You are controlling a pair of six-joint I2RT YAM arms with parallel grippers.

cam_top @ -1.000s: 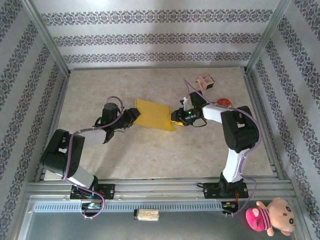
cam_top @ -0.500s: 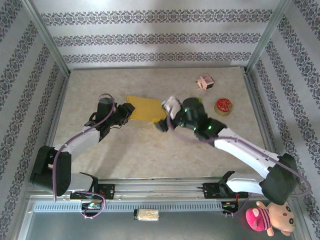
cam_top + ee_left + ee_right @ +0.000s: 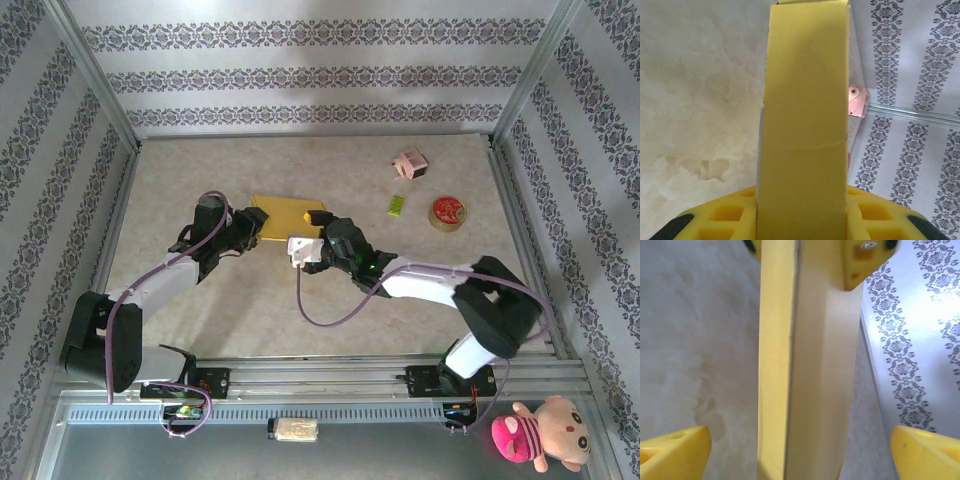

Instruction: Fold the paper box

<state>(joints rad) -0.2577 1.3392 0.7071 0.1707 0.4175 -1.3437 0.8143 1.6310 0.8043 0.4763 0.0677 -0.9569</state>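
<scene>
Top external view: one worktop point(image 3: 220, 320), two arms, one paper box, three small loose items.
Paper box point(image 3: 285, 212): one – yellow, mid-worktop, between the two grippers.
Left gripper point(image 3: 256, 224): one – clamped on the box's left edge.
Right gripper point(image 3: 800, 450): one – jaws spread wide, the box's right end between the fingers with a gap on each side.
Far right of worktop: one pink box point(image 3: 410, 163), one green block point(image 3: 397, 205), one red round tin point(image 3: 446, 212).
Off the worktop: one plush toy point(image 3: 540, 432).
</scene>
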